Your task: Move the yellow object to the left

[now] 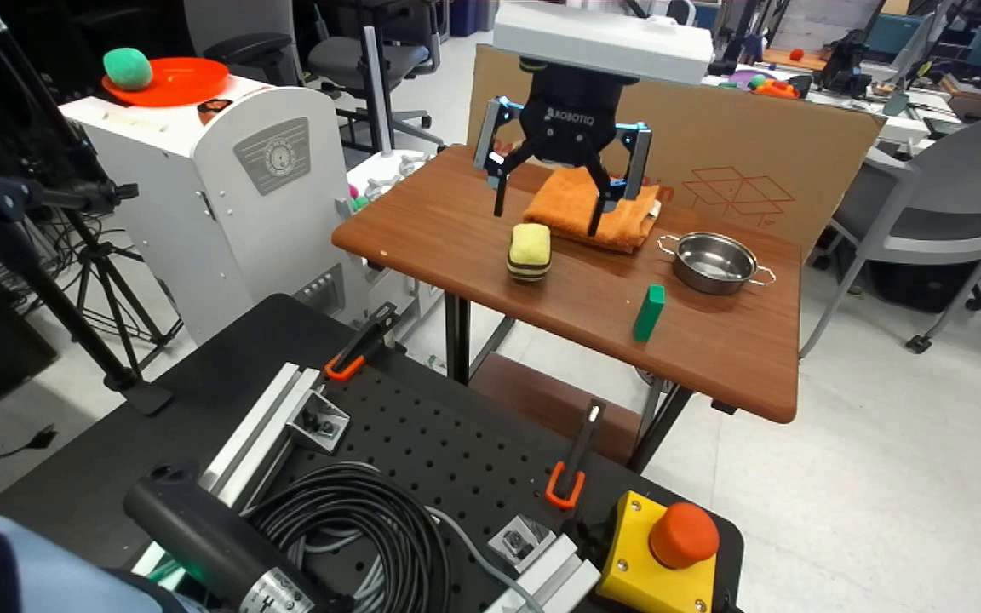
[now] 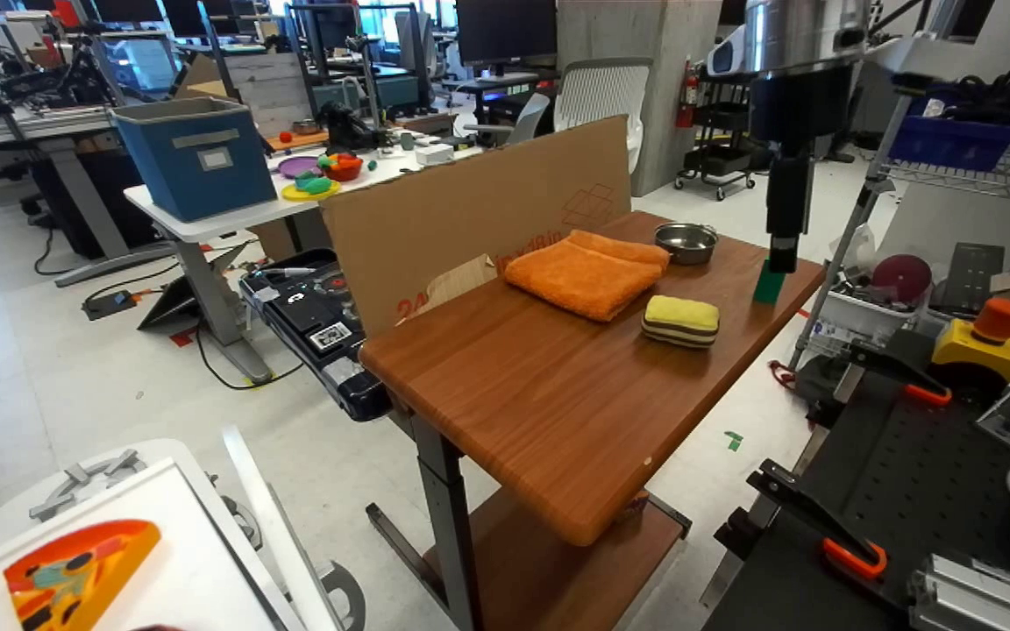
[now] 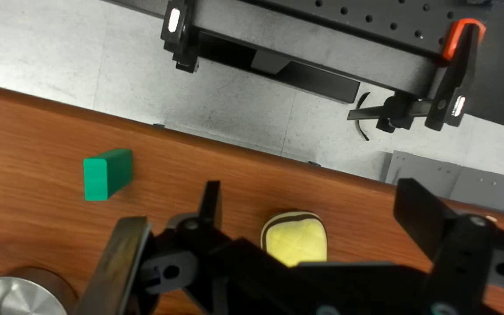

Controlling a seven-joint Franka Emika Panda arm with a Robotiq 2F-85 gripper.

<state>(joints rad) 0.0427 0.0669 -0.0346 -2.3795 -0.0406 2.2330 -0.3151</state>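
In an exterior view, yellow object (image 1: 530, 247) is seen on desk (image 1: 431, 213) near frame centre, hand (image 1: 547, 220) noted at upper centre, spread wide, nothing gripped.

In an exterior view: high, angled down across the black perforated board (image 1: 456, 451) to a long side of the bench (image 1: 422, 226). In an exterior view: also raised, slantwise along the bench from a short end, cardboard (image 2: 470, 210) at left, board at right. Both exterior views share bench top, cardboard. Wrist view: nearest, steeply down past the tool (image 3: 306, 186), over the bench edge; exact tilt hard to judge, tool blocking lower frame.
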